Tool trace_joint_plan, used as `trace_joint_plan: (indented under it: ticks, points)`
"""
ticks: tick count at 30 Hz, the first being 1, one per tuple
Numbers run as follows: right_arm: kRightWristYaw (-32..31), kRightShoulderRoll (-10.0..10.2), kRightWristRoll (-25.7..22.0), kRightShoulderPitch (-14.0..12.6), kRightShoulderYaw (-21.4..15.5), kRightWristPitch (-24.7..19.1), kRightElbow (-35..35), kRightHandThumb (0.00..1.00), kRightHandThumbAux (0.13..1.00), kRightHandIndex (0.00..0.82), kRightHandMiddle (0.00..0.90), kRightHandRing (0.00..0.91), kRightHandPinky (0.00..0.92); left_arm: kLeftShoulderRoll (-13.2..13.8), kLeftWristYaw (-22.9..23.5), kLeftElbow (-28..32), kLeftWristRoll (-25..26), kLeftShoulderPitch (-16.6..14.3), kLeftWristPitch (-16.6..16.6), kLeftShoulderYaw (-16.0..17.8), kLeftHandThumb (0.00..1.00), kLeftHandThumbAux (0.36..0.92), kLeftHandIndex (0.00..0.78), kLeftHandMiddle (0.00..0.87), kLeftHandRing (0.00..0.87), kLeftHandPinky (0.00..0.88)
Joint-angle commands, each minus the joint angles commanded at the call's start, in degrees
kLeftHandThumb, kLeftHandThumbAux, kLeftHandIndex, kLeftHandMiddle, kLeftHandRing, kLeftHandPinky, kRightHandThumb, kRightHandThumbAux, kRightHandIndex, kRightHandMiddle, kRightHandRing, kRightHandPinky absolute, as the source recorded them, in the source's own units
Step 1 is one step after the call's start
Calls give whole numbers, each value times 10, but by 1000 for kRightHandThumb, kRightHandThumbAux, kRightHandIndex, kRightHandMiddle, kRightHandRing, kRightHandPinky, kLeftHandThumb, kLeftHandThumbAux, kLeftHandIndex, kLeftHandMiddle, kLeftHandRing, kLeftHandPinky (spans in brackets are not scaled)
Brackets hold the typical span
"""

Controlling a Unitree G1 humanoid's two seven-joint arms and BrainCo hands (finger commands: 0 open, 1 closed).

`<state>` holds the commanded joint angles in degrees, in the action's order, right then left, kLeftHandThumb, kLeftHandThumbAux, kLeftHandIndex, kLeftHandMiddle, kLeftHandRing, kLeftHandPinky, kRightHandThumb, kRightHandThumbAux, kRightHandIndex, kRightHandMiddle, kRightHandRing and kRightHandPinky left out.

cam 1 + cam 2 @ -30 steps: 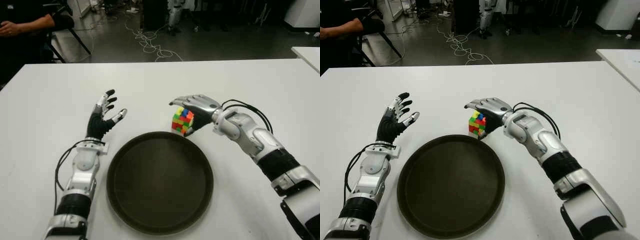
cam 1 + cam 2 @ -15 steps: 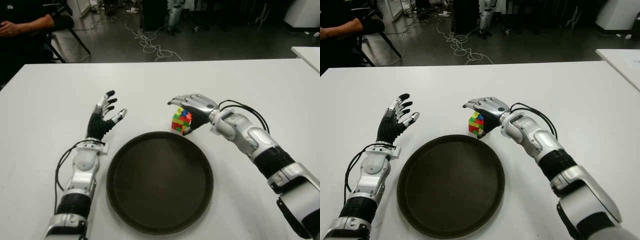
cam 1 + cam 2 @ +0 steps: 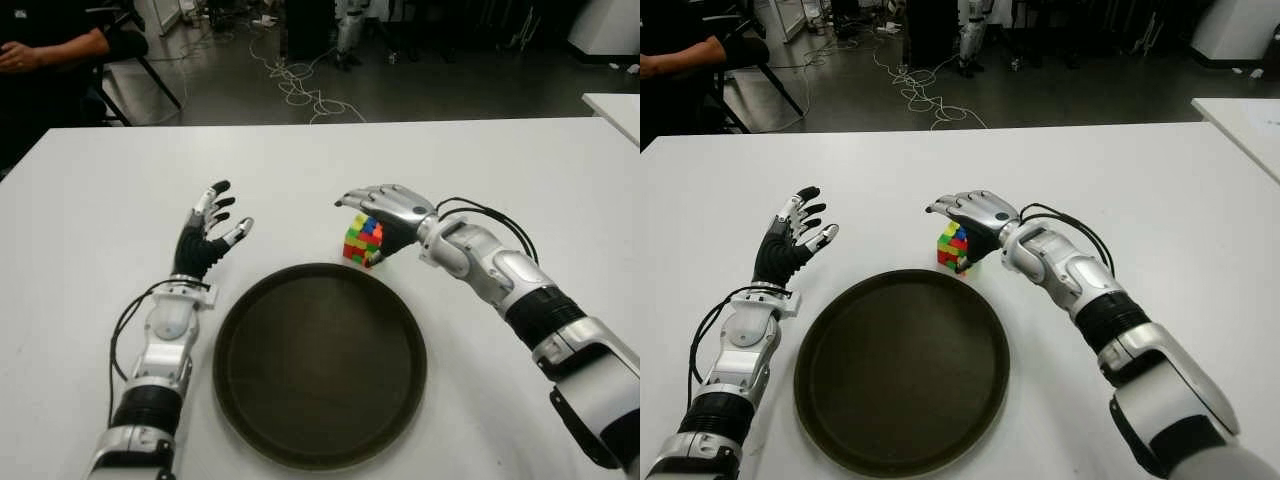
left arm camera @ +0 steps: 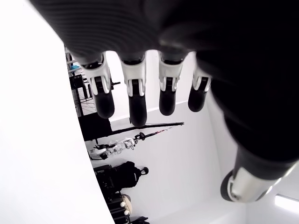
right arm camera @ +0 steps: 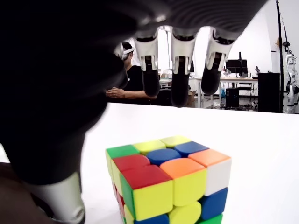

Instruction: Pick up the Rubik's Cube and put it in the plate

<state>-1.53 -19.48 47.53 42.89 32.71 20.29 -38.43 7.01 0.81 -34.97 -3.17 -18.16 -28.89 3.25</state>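
The right hand [image 3: 385, 215] arches over the Rubik's Cube [image 3: 364, 241], its fingers [image 5: 179, 79] extended and spread above the cube's top face with clear air between them and it. The thumb [image 5: 60, 200] hangs down just beside one side of the cube; whether it touches cannot be told. The hand grips nothing. The cube sits on the white table [image 3: 100, 200], just beyond the far rim of the plate [image 3: 320, 365] and slightly to its right (near the rim, though contact cannot be told).

The left hand [image 3: 208, 232] shows to the left of the plate, raised with palm turned inward and its fingers [image 4: 133, 93] straight and fanned apart, holding nothing.

The cube is glossy plastic with rounded, pillowed tiles in a scrambled mix of red, yellow, green, blue, orange and white. The plate is a wide, round, dark brown tray with a low raised lip and a matte surface. Both hands have dark ribbed palms, silver-grey knuckle shells and black rubbery fingertips, and black cables loop along each forearm. No writing or label can be read on any of these.

At the far left edge of the table a person's forearm [image 3: 55, 48] shows.
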Motion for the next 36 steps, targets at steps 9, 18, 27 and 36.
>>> trace_joint_plan:
  ticks: [9,18,27,36]
  points:
    - [12,2,2,8,5,-3,-9,0,806,126,159,181,192,0,4,5,5,3,1,1,157,670,92,112,115,137]
    - [15,-2,14,15,6,-31,1,0,828,166,199,219,242,-1,5,13,7,4,6,0,159,683,85,101,109,143]
    - [10,-3,24,8,2,-74,32,0,800,159,194,217,243,-1,3,23,3,7,13,-2,128,690,80,97,100,124]
    - [-2,-4,19,3,-3,-110,54,0,779,127,157,174,178,-2,1,25,1,8,11,-3,123,705,81,100,98,117]
